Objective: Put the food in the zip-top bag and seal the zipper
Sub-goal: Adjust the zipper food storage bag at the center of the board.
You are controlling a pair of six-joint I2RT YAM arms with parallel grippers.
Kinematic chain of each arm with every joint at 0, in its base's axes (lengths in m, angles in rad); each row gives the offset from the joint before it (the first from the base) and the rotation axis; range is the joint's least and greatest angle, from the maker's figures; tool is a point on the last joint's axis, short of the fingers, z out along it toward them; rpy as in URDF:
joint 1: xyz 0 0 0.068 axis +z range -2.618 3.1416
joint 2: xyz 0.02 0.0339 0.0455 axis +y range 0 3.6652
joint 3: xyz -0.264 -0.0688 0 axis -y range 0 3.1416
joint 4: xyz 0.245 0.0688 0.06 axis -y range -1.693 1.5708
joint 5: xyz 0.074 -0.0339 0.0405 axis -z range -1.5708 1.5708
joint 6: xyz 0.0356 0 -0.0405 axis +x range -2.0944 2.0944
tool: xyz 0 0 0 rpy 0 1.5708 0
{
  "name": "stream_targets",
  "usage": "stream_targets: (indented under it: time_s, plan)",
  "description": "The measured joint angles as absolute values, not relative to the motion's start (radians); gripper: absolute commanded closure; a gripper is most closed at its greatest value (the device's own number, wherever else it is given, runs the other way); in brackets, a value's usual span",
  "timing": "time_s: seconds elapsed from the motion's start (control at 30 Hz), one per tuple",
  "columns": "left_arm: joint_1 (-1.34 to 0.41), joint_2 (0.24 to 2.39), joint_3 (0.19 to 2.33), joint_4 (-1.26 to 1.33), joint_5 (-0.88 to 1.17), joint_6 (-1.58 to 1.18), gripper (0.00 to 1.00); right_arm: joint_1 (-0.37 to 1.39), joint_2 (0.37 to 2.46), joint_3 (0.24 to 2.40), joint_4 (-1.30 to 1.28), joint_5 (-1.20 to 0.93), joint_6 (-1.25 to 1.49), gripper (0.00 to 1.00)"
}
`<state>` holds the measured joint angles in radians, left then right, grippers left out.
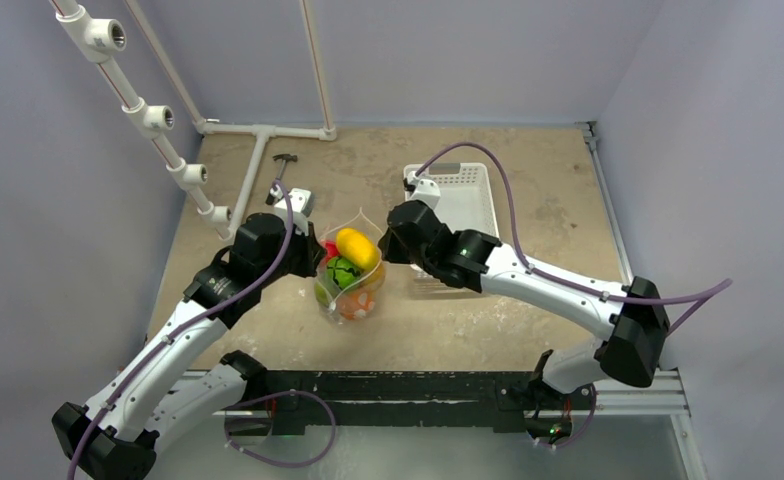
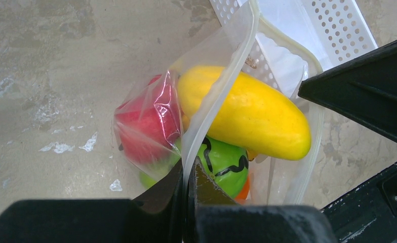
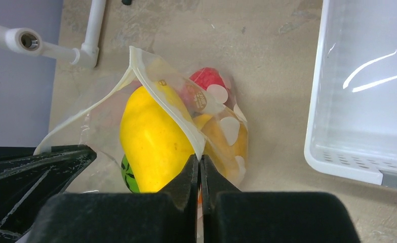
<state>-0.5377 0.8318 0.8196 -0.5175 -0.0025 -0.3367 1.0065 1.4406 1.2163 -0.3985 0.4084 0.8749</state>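
The clear zip-top bag (image 1: 351, 300) stands on the table between my two grippers, its mouth spread open. Inside lie a yellow fruit (image 1: 357, 247), a green one with black stripes (image 1: 342, 271), a red one (image 2: 146, 124) and an orange one (image 3: 227, 144). My left gripper (image 2: 189, 169) is shut on the zipper strip (image 2: 222, 86) at the bag's left side. My right gripper (image 3: 200, 161) is shut on the zipper (image 3: 166, 98) at the opposite side. The yellow fruit (image 3: 153, 142) pokes up through the mouth between the two rims.
The white slotted basket (image 1: 463, 190) sits just right of the bag, behind my right arm. White pipes (image 1: 258, 150) lie at the back left, with a fitting rack (image 1: 148, 115) along the left wall. A small dark tool (image 1: 284, 160) lies near the pipes.
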Motion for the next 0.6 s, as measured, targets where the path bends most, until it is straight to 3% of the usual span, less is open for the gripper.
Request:
stream_targets:
  time_s: [0.23,0.6]
  plan:
    - [-0.538,0.832,0.842,-0.567,-0.009,-0.339,1.0,0.994,1.416,1.217,-0.373,0.353,0.791,1.0]
    - [-0.538,0.84,1.049,-0.697,0.003,-0.404,1.0,0.979,1.344,1.28,-0.304,0.2,0.631,1.0]
